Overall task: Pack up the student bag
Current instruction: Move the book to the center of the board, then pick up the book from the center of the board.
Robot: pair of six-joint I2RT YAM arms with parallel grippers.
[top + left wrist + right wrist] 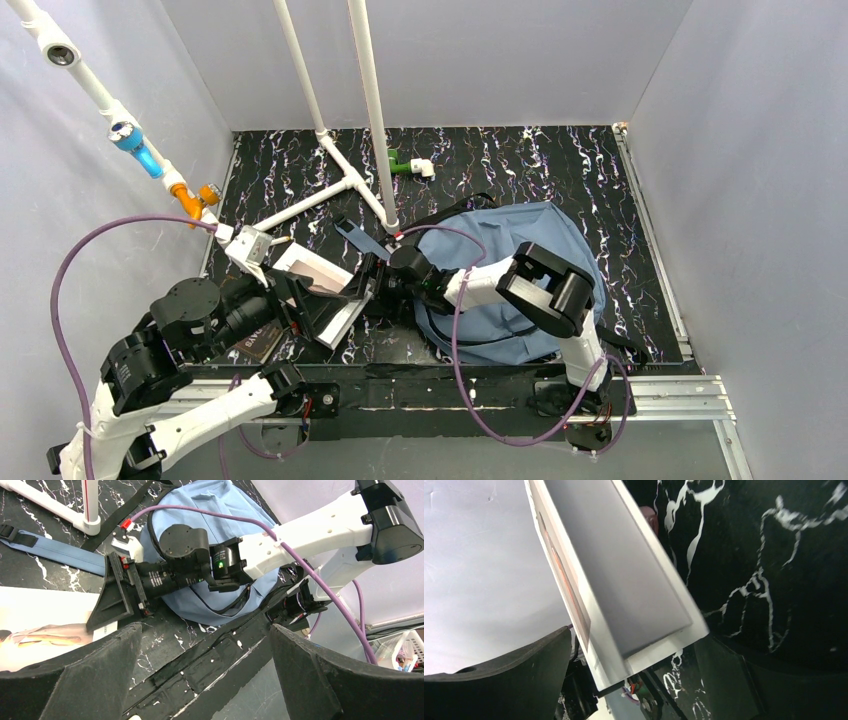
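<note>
The slate-blue student bag (520,245) lies flat at the table's middle right, and part of it shows as the bag (210,510) in the left wrist view. My right arm reaches left across it. My right gripper (368,288) is open, and the lower corner of a tilted white book (624,580) sits between its fingers (524,680) without filling the gap. That white book (320,275) leans left of the bag. My left gripper (205,680) is open with nothing between its fingers, hovering over the table's left side. From above, the left gripper's fingers are over the book.
A dark book (262,340) lies under the left wrist. A white pipe frame (340,190) and a green fitting (400,163) stand behind. A blue shoulder strap (55,552) trails left of the bag. The metal rail (450,385) marks the near edge.
</note>
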